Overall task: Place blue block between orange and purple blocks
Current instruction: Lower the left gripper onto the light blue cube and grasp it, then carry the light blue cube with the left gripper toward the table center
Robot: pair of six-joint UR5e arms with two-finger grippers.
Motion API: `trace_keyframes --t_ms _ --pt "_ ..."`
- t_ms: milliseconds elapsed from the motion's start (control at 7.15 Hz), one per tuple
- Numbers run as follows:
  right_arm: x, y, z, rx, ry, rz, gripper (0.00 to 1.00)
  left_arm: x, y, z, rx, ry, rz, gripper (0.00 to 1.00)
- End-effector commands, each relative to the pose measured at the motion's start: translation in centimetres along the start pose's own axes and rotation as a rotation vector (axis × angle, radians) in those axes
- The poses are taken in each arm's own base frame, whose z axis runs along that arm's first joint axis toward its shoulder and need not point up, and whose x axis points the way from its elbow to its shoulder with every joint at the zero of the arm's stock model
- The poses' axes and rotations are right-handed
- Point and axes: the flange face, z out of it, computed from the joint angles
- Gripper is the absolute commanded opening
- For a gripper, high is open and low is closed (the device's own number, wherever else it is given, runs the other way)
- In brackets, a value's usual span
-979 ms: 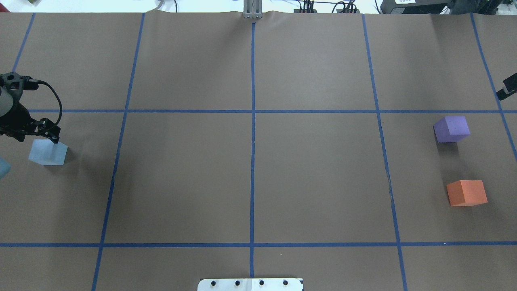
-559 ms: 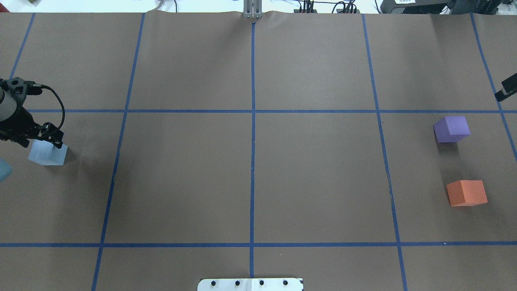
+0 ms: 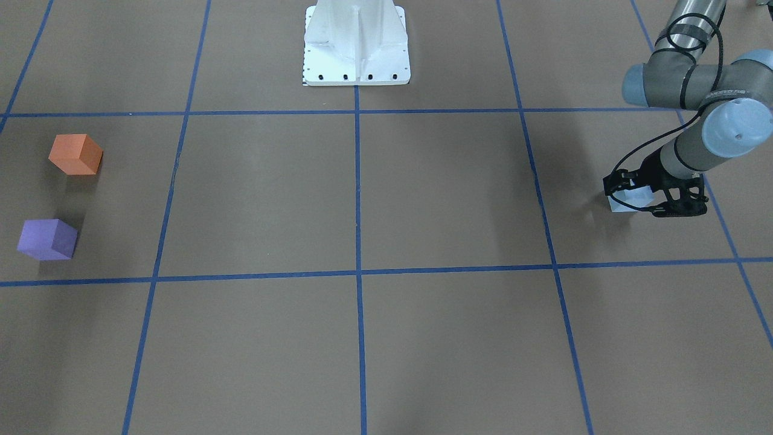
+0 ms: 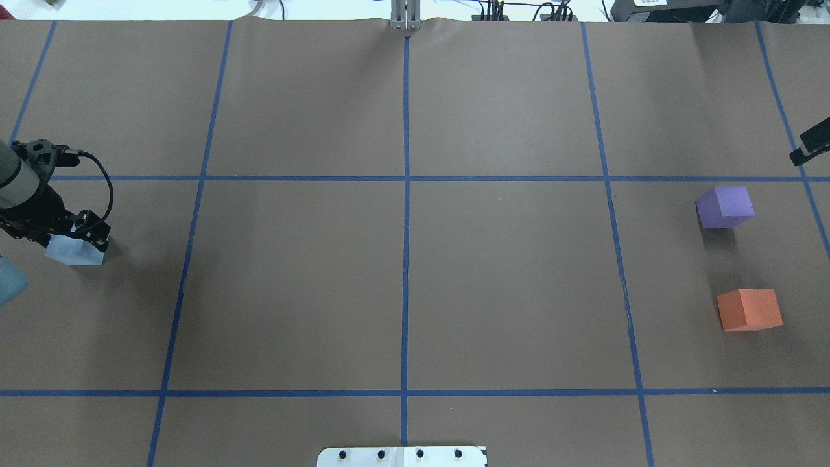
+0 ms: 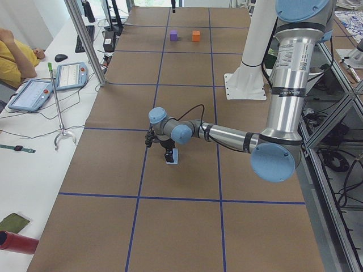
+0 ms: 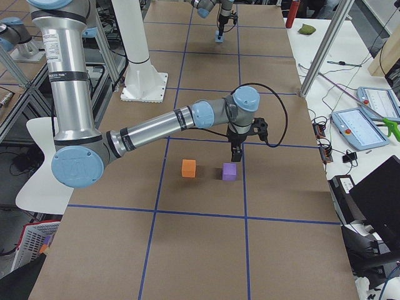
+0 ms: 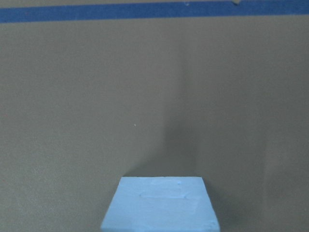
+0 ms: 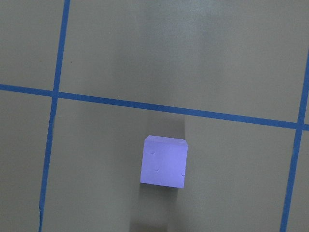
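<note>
Left gripper [image 4: 72, 237] comes down over the blue block [image 4: 74, 254]

In the overhead view it has moved from the block's far edge to sit over it, jaws apart on either side; somewhat less of the block's top now shows; the right gripper [image 4: 808, 148] has edged slightly.

On my feed the table [image 4: 298, 285] is plain brown, ruled into a grid by dark blue tape [image 4: 406, 259]. The base [image 3: 356, 48] is white. Off to the base's left, the blue block [image 4: 74, 254] is a pale icy shade (much lighter than the tape), the left gripper [image 3: 641, 198] black, its arm [image 3: 667, 72] grey with light-blue caps. Off to the base's right I see the purple block [image 4: 725, 206] and orange block [image 4: 749, 309], both solid-coloured.
</note>
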Motion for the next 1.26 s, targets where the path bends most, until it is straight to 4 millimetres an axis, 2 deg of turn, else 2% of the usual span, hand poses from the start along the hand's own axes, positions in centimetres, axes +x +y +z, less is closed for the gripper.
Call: trace_keyframes --t_ms 0,140,280,420,559,699,839,979,1119 --pt "-0.2 0.0 0.2 -0.003 -0.001 -0.004 1.0 0.0 0.1 0.6 0.004 -0.003 0.013 0.47" --pt "-0.3 0.0 0.3 -0.006 -0.001 -0.006 1.0 0.0 0.1 0.7 0.002 -0.004 0.011 0.0" --pt "-0.5 0.1 0.1 -0.005 -0.013 -0.005 1.0 1.2 0.1 -0.6 0.016 0.018 0.02 0.0" --pt "-0.7 0.1 0.1 -0.006 -0.023 -0.007 1.0 5.7 0.4 -4.6 0.066 0.065 -0.004 0.0" --pt "-0.7 0.1 0.1 -0.005 -0.024 -0.007 1.0 12.2 -0.4 -8.4 0.087 0.142 -0.055 0.0" --pt "-1.2 0.1 0.4 -0.012 -0.027 -0.016 1.0 21.6 0.7 -8.9 0.068 0.203 -0.078 0.0" --pt "-1.9 -0.2 1.1 -0.024 -0.027 -0.028 1.0 31.3 2.8 -9.0 0.044 0.249 -0.085 0.0" --pt "-2.6 -0.3 1.5 -0.031 -0.029 -0.042 1.0 38.8 3.7 -10.1 0.077 0.28 -0.103 0.0" --pt "-3.0 -0.3 1.7 -0.034 -0.03 -0.049 1.0 45.5 4.6 -10.0 0.093 0.276 -0.086 0.0"
